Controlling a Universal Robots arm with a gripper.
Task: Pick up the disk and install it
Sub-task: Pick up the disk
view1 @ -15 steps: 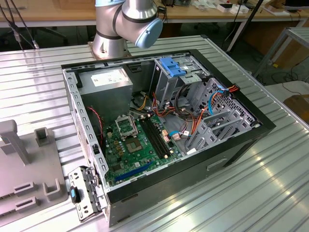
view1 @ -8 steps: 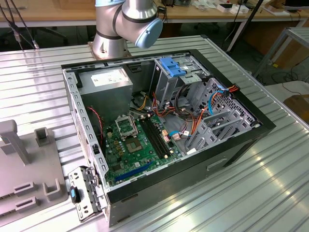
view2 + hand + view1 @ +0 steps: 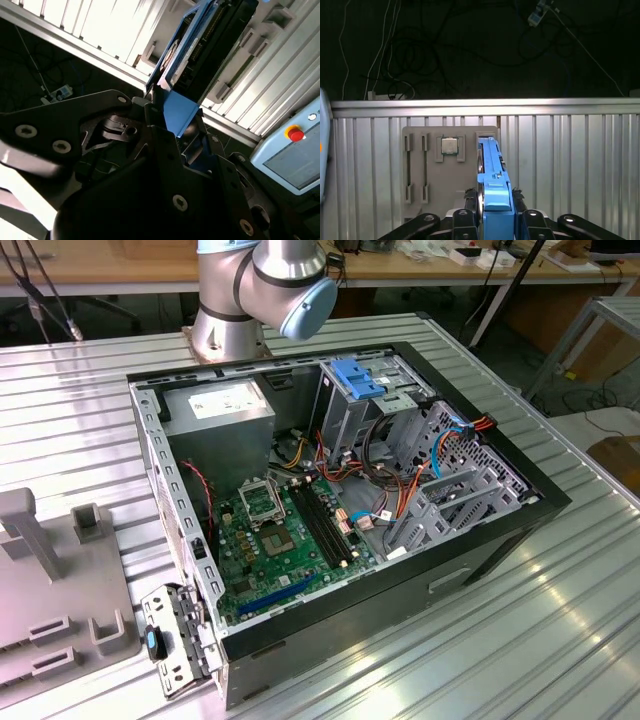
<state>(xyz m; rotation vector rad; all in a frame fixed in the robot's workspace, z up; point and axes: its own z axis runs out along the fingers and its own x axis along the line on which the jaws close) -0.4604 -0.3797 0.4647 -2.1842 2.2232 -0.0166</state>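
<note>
Jaws are clamped on the disk (image 3: pixel 492 160), one on each side of its blue rails, holding it edge-on. That grip makes sense to me, since it leaves the railed edges free to slide into a bay. The disk sticks out past the jaw tips over the grey holder plate (image 3: pixel 450 185), just beside the plate's chip (image 3: pixel 449 146) pocket. It looks lifted clear of the plate, but I can't be sure. The open PC case (image 3: pixel 380 610) sits beside the plate on the ribbed worktop (image 3: pixel 570 165), so the install isn't done.
</note>
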